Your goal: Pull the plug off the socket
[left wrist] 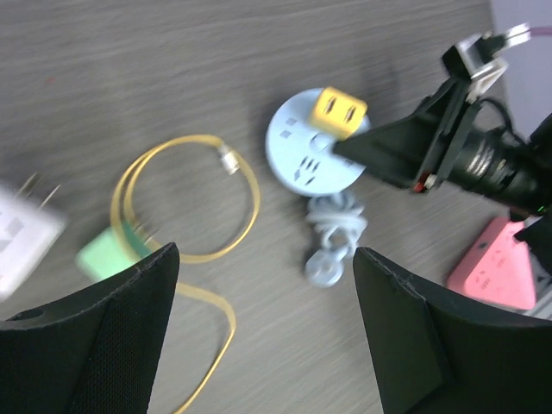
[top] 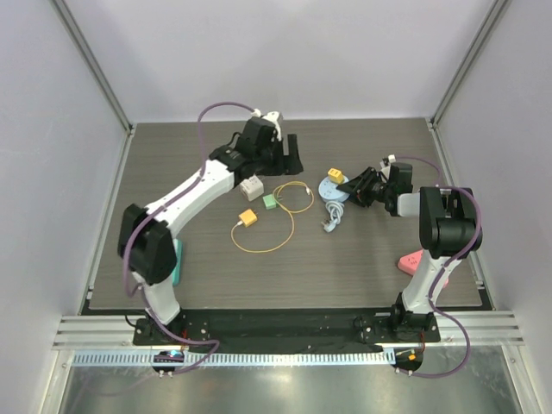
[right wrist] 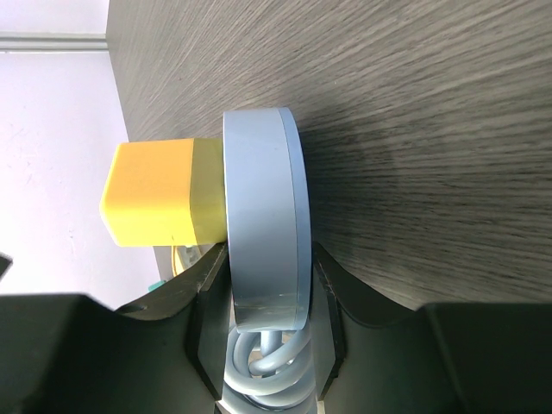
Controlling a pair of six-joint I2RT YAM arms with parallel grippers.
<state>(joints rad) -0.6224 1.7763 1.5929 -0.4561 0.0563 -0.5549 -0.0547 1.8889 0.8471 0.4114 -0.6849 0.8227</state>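
Observation:
A round light-blue socket (top: 330,188) lies right of the table's middle with a yellow plug (top: 335,175) stuck in its top. My right gripper (top: 352,189) is shut on the socket's rim. In the right wrist view its fingers (right wrist: 207,293) clamp both faces of the socket disc (right wrist: 263,216), and the yellow plug (right wrist: 159,191) juts out to the left. My left gripper (top: 289,155) is open and empty, raised above the table behind and left of the socket. In its wrist view (left wrist: 266,253) the socket (left wrist: 297,151) and plug (left wrist: 338,112) lie ahead.
The socket's grey cord (top: 332,216) lies coiled in front of it. A white adapter (top: 251,187), a green plug (top: 269,201) and a small yellow plug (top: 247,218) on a yellow cable (top: 293,197) lie left of the socket. A pink power strip (top: 412,260) lies near the right arm.

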